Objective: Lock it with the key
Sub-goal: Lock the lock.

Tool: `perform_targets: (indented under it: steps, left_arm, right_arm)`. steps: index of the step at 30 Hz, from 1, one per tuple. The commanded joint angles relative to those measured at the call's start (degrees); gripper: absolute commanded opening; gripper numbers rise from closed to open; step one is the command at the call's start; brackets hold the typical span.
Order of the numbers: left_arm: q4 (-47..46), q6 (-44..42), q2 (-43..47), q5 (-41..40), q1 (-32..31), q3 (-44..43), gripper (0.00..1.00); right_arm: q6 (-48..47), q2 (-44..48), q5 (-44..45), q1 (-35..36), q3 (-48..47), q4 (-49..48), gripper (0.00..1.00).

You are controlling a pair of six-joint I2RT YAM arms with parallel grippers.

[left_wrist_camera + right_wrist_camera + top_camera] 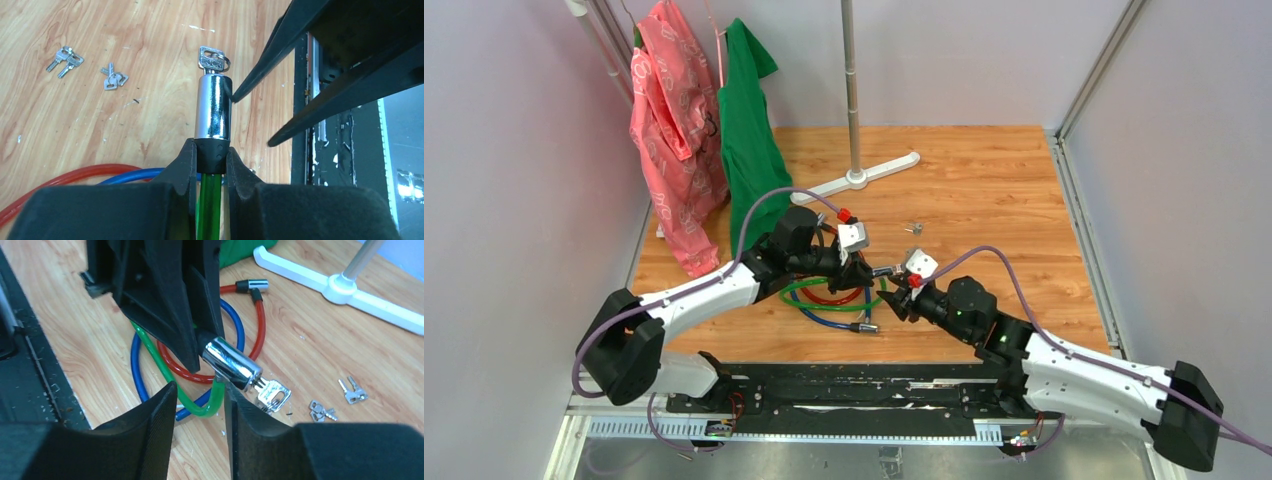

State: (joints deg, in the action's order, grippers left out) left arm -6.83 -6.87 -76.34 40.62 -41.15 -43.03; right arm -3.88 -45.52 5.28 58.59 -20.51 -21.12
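My left gripper (212,155) is shut on the black collar of the green cable lock (210,205) and holds its chrome cylinder (212,107) up off the table. The key (212,57) sticks out of the cylinder's end with a second key on its ring. In the right wrist view the cylinder (231,364) and key (272,392) lie just above and beyond my right gripper (200,395). That gripper is open and empty, one fingertip (229,390) close under the cylinder. In the top view the two grippers (864,268) (896,290) meet at mid-table.
A red cable lock (257,325) and a blue cable lock (135,365) lie coiled under the green one. Two spare key pairs (320,411) (352,392) lie on the wood. A white stand base (345,290), a red garment (674,130) and a green garment (749,130) are at the back.
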Motion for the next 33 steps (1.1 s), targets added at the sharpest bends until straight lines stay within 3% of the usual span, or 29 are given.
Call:
perform_targets:
  steps: [1, 6, 10, 14, 18, 20, 24, 29, 31, 33]
  left_arm:
    - [12.9, -6.3, -1.1, -0.7, 0.2, 0.9, 0.0]
    - [13.0, -7.8, -1.1, -0.2, 0.2, 0.6, 0.0]
    - [11.6, -7.7, -1.0, 0.1, 0.2, 0.9, 0.0]
    - [10.0, -7.4, -1.1, -0.2, 0.2, 1.5, 0.0]
    - [10.5, -8.2, -1.0, -0.3, 0.2, 1.2, 0.0]
    - [10.8, -8.8, -1.1, -0.1, 0.2, 1.1, 0.0]
    - [12.1, -9.2, -1.5, -0.4, 0.2, 0.2, 0.0]
    - [13.0, -9.7, -1.5, -0.6, 0.2, -0.3, 0.0]
    - [12.9, -9.7, -1.5, -0.3, 0.2, -0.4, 0.0]
    - [12.9, -9.6, -1.5, -0.2, 0.2, -0.5, 0.0]
  right_arm:
    - [1.5, 3.1, -8.5, -1.5, -4.5, 14.8, 0.44]
    - [5.0, 5.3, -24.8, -1.8, -9.4, 28.7, 0.45]
    - [9.6, 7.6, -20.2, -5.4, -19.4, 40.3, 0.5]
    - [19.0, 5.5, -21.2, -16.3, -25.7, 41.1, 0.51]
    - [27.2, -2.5, -36.4, -31.3, -28.6, 42.6, 0.55]
    - [26.1, -6.0, -41.8, -35.8, -29.1, 42.7, 0.61]
    - [19.6, -10.7, -46.8, -36.7, -29.9, 43.1, 0.61]
    - [16.0, -15.8, -57.5, -39.0, -28.8, 42.7, 0.55]
    - [15.0, -17.2, -59.6, -39.6, -28.7, 42.7, 0.47]
    - [14.3, -18.4, -61.0, -40.3, -28.7, 42.7, 0.34]
